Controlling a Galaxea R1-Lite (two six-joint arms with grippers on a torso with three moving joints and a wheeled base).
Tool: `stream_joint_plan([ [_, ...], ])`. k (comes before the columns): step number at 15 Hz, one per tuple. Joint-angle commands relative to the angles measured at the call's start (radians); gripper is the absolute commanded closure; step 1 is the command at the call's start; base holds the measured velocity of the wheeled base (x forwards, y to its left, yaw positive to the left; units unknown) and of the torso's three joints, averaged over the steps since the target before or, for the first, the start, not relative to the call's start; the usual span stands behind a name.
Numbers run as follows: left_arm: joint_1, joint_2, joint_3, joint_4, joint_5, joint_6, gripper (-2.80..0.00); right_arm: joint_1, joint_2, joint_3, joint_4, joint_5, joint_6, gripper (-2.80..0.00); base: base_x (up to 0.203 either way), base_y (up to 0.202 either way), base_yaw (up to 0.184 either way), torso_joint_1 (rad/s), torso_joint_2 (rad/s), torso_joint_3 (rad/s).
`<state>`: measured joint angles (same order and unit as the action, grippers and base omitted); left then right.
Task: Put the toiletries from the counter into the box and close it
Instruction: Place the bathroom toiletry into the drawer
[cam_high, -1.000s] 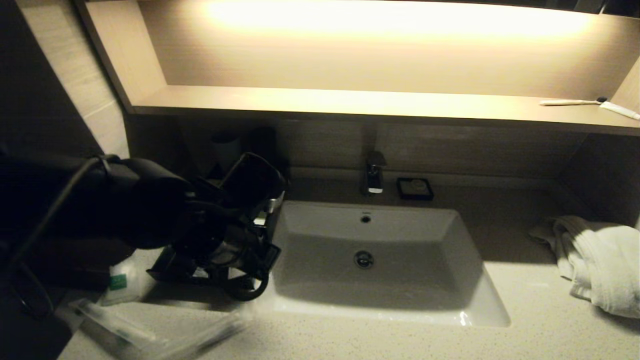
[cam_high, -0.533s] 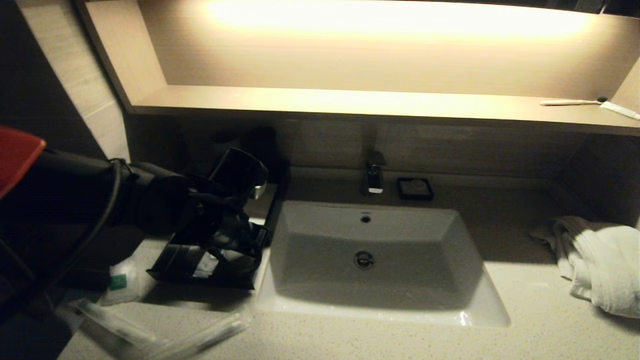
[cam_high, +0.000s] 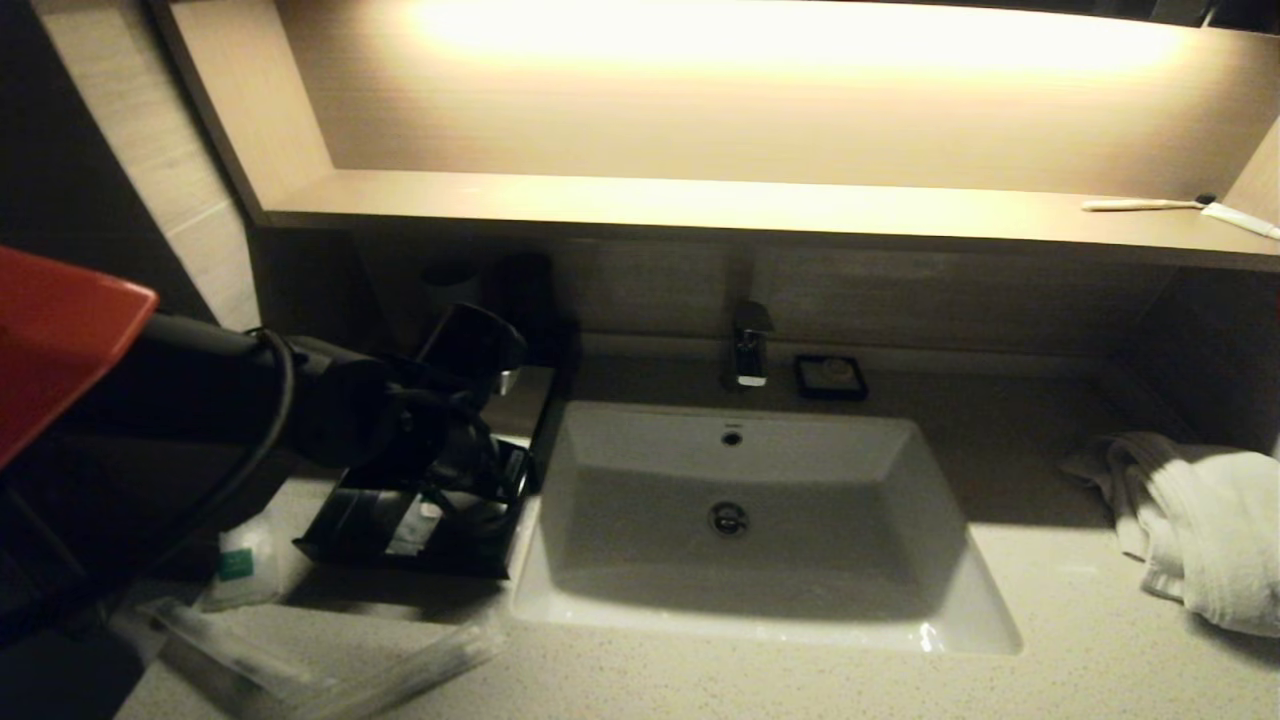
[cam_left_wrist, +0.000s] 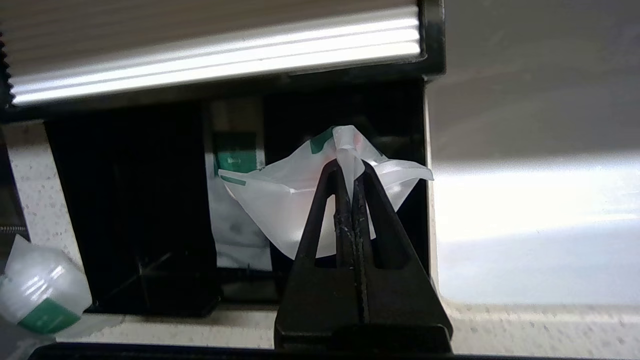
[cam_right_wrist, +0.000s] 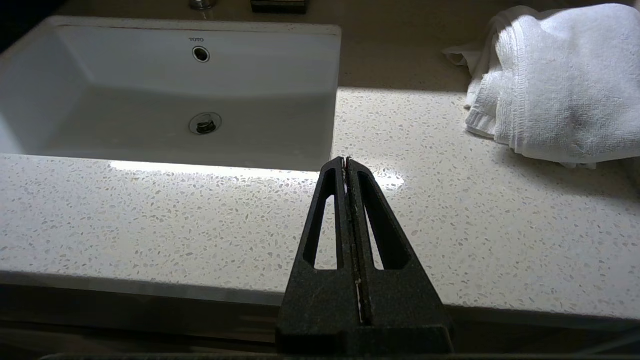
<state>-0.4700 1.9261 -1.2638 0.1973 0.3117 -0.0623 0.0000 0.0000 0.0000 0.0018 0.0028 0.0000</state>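
Black fingers pinched tight: the left gripper (cam_left_wrist: 351, 170) has a white sachet (cam_left_wrist: 300, 200) clamped by its crumpled top edge, right over the open drawer of the box (cam_left_wrist: 130, 210). Thin, translucent white plastic, that sachet, bunched into a peak where the tips squeeze it and fanning out below, with a bit of green print near the pinch. Its broad face hangs down toward the drawer, with the gathered end up at the fingertips.

Inside the drawer, a flat white packet with a green label (cam_left_wrist: 235, 200) lies in a narrow middle compartment, its long side running from the drawer's front toward the lid. The lid's pale ribbed panel (cam_left_wrist: 215, 45) sits beyond it, and the box is glossy black all round.

Out on the counter (cam_high: 1000, 640), speckled cream stone, another sachet with a green square (cam_high: 240, 560) rests just left of the box, and clear-wrapped sticks (cam_high: 330, 670) lie slanted along the near edge. From the head view the left arm reaches in over the box (cam_high: 410, 540), beside the white basin (cam_high: 740, 520).

Further out, there's a tap (cam_high: 748, 350), a small black dish (cam_high: 830, 376), a white towel (cam_high: 1200, 520) bundled at the right and a lit wooden shelf (cam_high: 700, 205) above.

Right gripper (cam_right_wrist: 346, 161) is held well above the counter's front, fingers pressed together on nothing.
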Motion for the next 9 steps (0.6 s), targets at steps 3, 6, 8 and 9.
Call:
stream_joint_plan([
  [3, 0.008, 0.034, -0.002, -0.013, 0.003, 0.009, 0.00, 0.000, 0.000, 0.000, 0.000, 0.000, 0.000, 0.00, 0.000, 0.000, 0.000, 0.000, 0.00, 0.000],
  [6, 0.008, 0.039, -0.002, -0.012, 0.003, 0.010, 0.00, 0.000, 0.000, 0.000, 0.000, 0.000, 0.000, 0.00, 0.000, 0.000, 0.000, 0.000, 0.00, 0.000],
  [8, 0.015, 0.052, -0.002, -0.013, 0.004, 0.020, 0.00, 0.000, 0.000, 0.000, 0.000, -0.001, 0.000, 0.00, 0.000, 0.000, 0.000, 0.000, 0.00, 0.000],
  [9, 0.017, 0.057, -0.002, -0.014, 0.004, 0.021, 0.00, 0.000, 0.000, 0.000, 0.001, 0.000, 0.000, 0.00, 0.000, 0.000, 0.000, 0.000, 0.00, 0.000],
])
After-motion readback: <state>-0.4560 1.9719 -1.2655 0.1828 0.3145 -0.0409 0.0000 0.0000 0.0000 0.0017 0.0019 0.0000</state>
